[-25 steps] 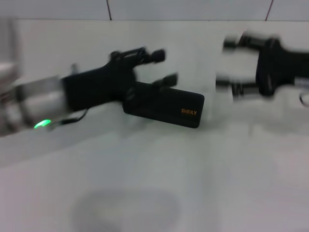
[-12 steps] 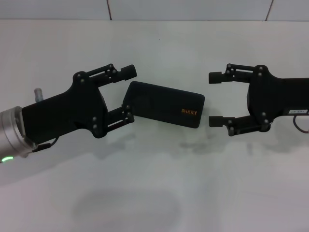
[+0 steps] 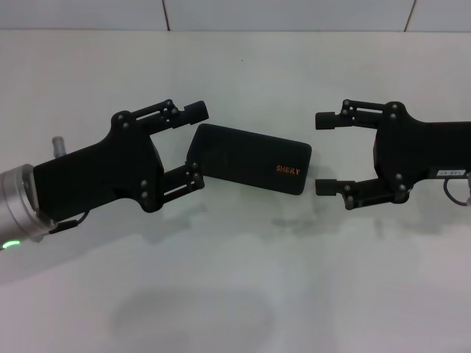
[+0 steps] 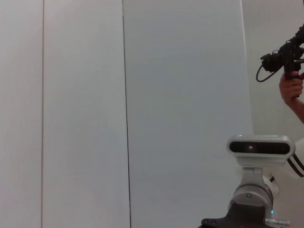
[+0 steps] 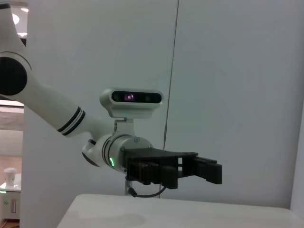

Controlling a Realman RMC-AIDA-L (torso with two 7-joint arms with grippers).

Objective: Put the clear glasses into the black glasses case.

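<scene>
Black glasses case (image 3: 249,158) lies shut on the white table (image 3: 243,279) between the two claws, its long side slanted so that the end with the orange lettering points toward the right gripper (image 3: 325,154) and sits a little nearer the robot than the other end. Against the frame from half a second ago almost nothing has changed: the case is in the same spot at the same slant, the left gripper (image 3: 194,143) holds the same pose, and the right gripper has only edged a touch toward the case. A full second ago both arms were blurred in motion, the left one reaching over the far end of the case; now both are sharp and hover well above it. The left claw is spread wide, its upper finger just beyond the case's plain end and its lower finger right at that end's near corner, though it does not touch the case. The right claw is likewise spread wide and holds nothing, its fingertips facing the lettered end with a clear gap of bare table between. In the right wrist view the left gripper (image 5: 209,172) shows side-on above the table edge. No clear glasses can be made out in any view.
</scene>
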